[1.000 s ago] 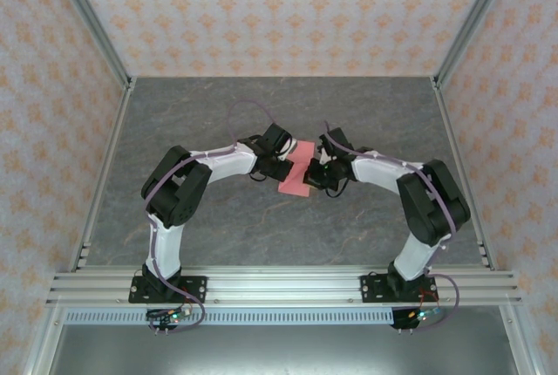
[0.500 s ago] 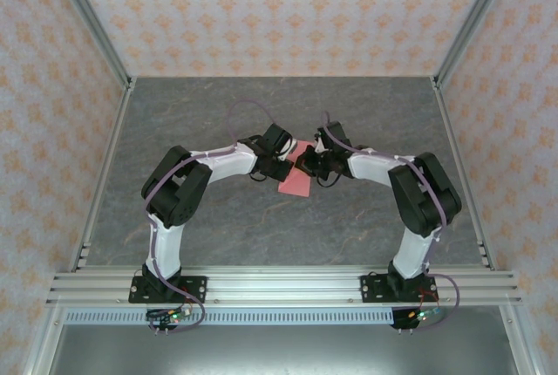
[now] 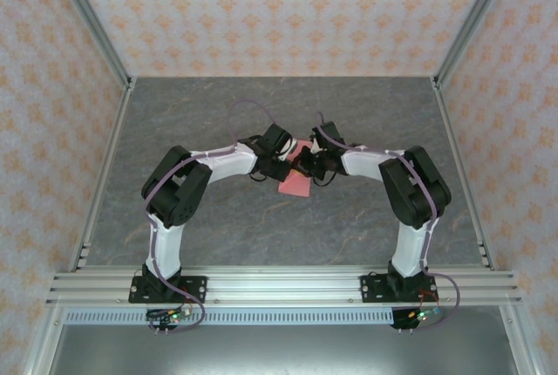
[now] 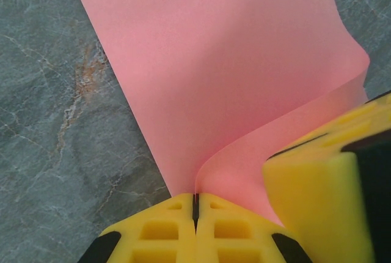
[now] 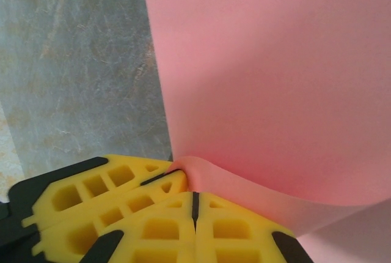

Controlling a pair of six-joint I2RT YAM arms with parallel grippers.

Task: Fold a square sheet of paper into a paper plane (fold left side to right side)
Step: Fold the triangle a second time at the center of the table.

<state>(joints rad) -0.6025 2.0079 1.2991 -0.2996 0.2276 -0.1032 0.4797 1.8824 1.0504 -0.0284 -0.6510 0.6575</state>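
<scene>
Top external — left claw [image 3: 290, 168] and right claw [image 3: 306, 165] pinch half-hidden square sheet of paper [image 3: 295, 187].

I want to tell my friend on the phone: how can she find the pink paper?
Find the grey marbled table. At its middle the left gripper and right gripper come together. Under them lies the square sheet of paper: the only salmon-pink thing, plain, one side curling up.
</scene>
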